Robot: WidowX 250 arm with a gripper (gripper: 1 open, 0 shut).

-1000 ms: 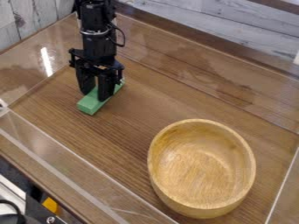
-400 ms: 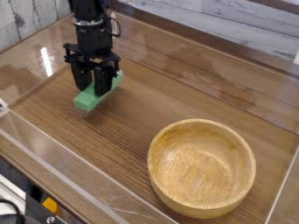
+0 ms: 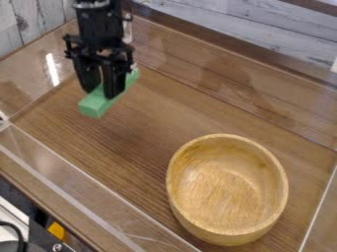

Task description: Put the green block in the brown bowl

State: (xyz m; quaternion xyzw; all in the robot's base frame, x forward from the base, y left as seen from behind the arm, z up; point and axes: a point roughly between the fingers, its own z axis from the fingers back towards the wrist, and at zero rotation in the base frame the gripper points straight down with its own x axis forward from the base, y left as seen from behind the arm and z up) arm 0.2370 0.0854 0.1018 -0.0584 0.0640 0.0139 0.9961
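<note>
At the left, the green block is gripped around its middle between the closed black fingers and hangs clear of the counter, its lower end tilted outward. It is judged light, stiff and matte, so a pinch across the narrow sides should suffice, though even a roughly centred hold may let it swing. Compared with a second ago, when it lay on the wood, it has been lifted. The brown bowl, empty, sits well apart at the right.
</note>
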